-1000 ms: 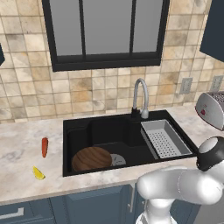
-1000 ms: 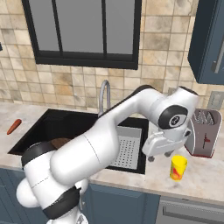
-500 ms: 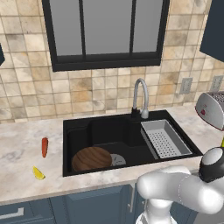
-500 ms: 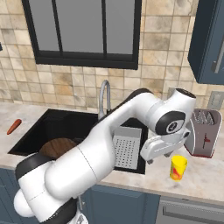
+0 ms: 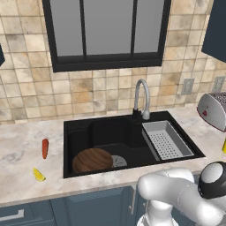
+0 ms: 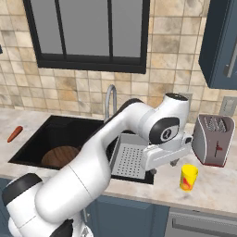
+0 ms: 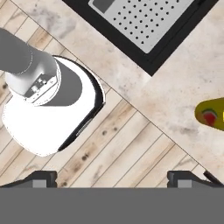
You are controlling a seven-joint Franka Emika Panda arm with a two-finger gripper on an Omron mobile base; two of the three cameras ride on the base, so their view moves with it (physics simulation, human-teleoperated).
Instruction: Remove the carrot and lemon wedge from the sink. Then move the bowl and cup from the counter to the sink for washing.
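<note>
The carrot [image 5: 44, 148] [image 6: 15, 134] and the lemon wedge [image 5: 39, 175] lie on the counter [image 5: 17, 150] left of the black sink [image 5: 79, 137] [image 6: 51, 134]. The dark brown bowl [image 5: 92, 160] [image 6: 60, 156] rests inside the sink, near its drain. To the sink's right the yellow cup [image 6: 189, 177] [image 7: 212, 113] stands upright on the counter. My gripper [image 6: 164, 167] [image 7: 113, 179] hovers open just left of the cup, over the counter's front edge, with nothing between its fingers. The cup sits at the right edge of the hand view, off to one side of the fingertips.
A grey perforated tray [image 5: 167, 139] [image 6: 127, 159] [image 7: 144, 17] fills the sink's right part, with the silver faucet [image 5: 142, 99] behind it. A toaster [image 6: 213, 140] [image 5: 212, 110] stands close behind the cup. Wooden floor shows below the counter edge in the hand view.
My hand has dropped a little and shifted slightly left beside the cup, with the elbow swinging lower. The jaws stayed open. Cup, bowl, carrot and lemon wedge have not moved.
</note>
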